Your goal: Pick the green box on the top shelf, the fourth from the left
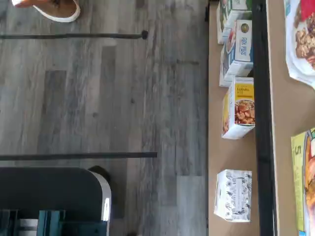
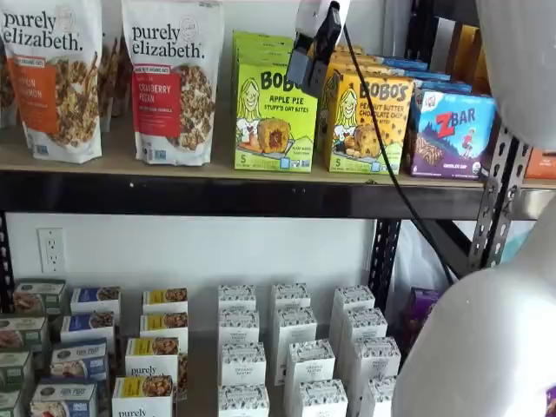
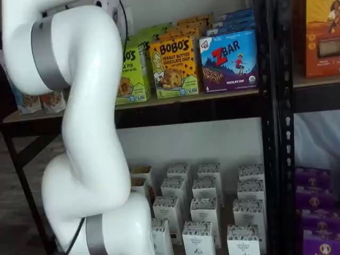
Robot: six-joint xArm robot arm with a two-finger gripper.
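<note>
While the gripper (image 2: pixel 306 61) hangs from above in a shelf view, its black fingers show side-on with no gap to read, so I cannot tell from sight alone; they stand at their widest, holding nothing.

Just below and left of it sits the green box (image 2: pixel 274 117) on the top shelf (image 2: pixel 217 169), upright, facing front, a yellow-orange Bobo's box (image 2: pixel 369 122) right beside it, then a blue ZBar box (image 2: pixel 450 132); granola bags (image 2: pixel 172 78) stand to the left, and the white arm (image 3: pixel 85 133) partly hides the green box's other view.

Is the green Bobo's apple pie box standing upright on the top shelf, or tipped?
Upright: the green box stands on the top shelf, label facing forward.
</note>
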